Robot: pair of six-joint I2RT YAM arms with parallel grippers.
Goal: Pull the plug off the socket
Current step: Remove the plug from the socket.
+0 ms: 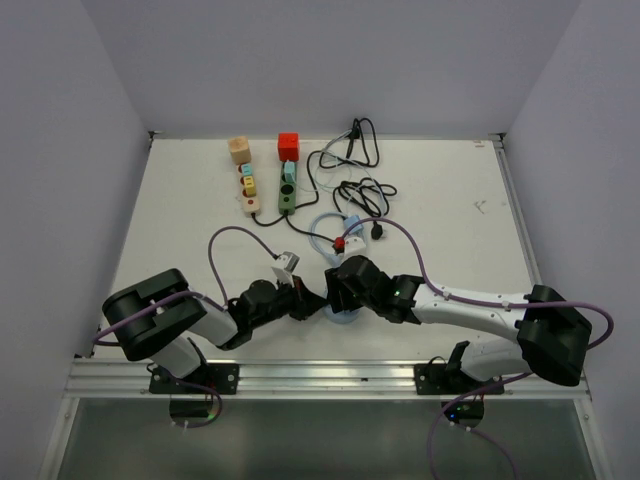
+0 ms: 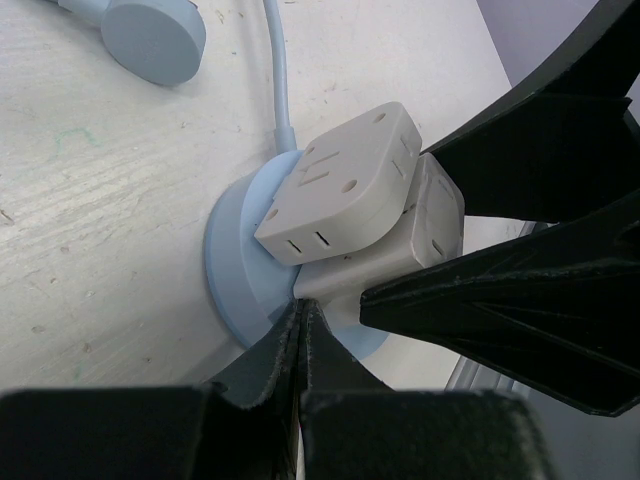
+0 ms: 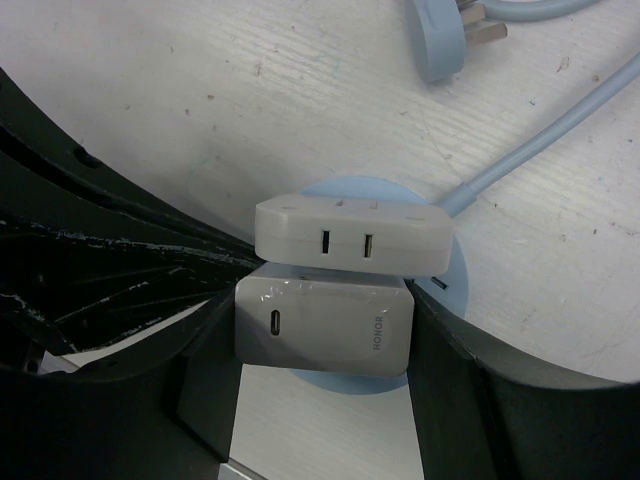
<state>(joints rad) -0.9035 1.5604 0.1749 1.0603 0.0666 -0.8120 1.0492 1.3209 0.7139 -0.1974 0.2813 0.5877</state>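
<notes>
right tool (image 3: 325, 335) is about half open, jaws clamped on either side of the white charger plug (image 3: 300, 320), one finger on each flank. we read this as the pulling grip: flat sides held so the plug can slide straight out toward the wrist. the plug sits between the jaws, still seated in the socket block (image 3: 350, 232), which lies just ahead of the fingertips. the block sits on a round blue base (image 3: 350, 190) on the tabletop (image 3: 200, 100).

left tool (image 2: 300, 335) is fully closed and holds nothing. its joined tips sit at the near edge of the blue base, right under the plug. we can't tell if they press on the base or the plug body. we judge it is there as a brace so the socket doesn't ride along with the pull.

further out from the right tool, a blue cable (image 3: 540, 140) leaves the base, and a loose blue plug (image 3: 440, 45) lies well beyond the block.
</notes>
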